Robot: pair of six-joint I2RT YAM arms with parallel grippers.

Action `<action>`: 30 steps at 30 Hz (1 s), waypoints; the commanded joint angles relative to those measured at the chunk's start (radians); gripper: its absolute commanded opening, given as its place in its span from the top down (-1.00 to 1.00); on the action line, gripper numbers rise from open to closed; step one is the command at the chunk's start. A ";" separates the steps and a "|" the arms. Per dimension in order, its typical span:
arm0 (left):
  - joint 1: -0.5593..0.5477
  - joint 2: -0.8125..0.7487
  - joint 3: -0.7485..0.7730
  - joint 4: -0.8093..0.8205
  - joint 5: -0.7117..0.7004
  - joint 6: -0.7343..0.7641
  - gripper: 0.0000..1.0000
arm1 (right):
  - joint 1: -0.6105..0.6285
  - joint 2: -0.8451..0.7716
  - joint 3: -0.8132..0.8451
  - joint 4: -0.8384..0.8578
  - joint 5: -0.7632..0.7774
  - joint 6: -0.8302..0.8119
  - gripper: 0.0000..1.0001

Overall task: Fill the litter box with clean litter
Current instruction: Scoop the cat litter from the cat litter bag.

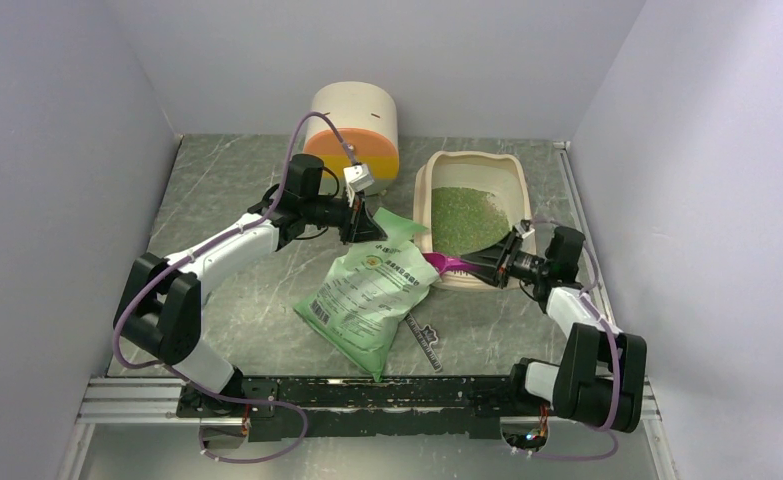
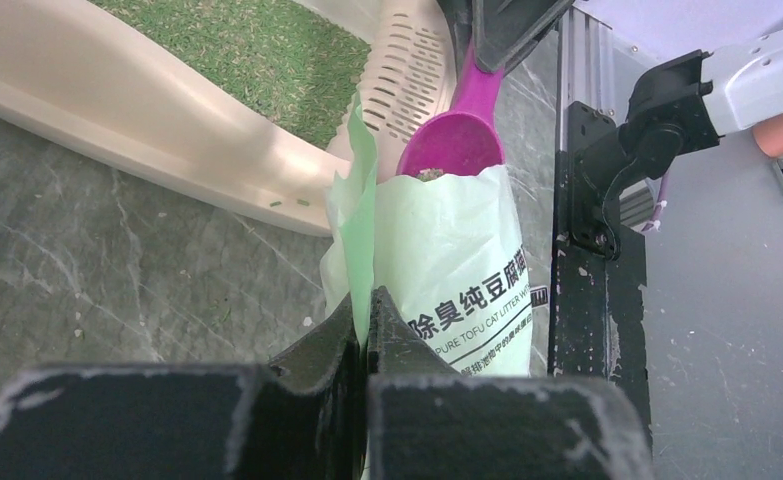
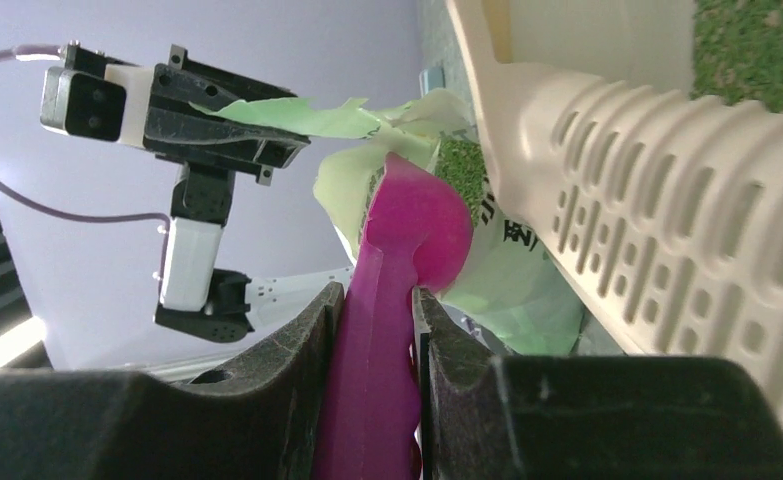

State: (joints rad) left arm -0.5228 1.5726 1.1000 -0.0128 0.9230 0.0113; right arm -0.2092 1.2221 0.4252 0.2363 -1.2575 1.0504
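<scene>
Magenta scoop [image 1: 445,263] gripped by right arm [image 1: 567,305], bent inward.

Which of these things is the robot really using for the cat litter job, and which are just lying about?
In use:
litter box
clean litter
green bag, pinched by left gripper
magenta scoop, held by right gripper

Lying about:
round beige-and-orange drawer unit
small dark strip beside the bag

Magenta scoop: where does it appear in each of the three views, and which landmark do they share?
Top external: scoop right of centre, between green bag and right gripper.
Left wrist: scoop top centre, bowl at the bag's mouth.
Right wrist: scoop bottom centre, clamped by that gripper.
Shared landmark: the litter box.
</scene>
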 commanded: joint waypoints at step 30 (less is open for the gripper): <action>-0.013 -0.010 0.044 -0.005 0.062 0.033 0.91 | -0.241 -0.252 -0.256 0.342 0.013 0.315 1.00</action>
State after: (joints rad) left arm -0.5274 1.5726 1.1061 -0.0418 0.9440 0.0357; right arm -0.4335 0.9932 0.1795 0.4721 -1.2335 1.3003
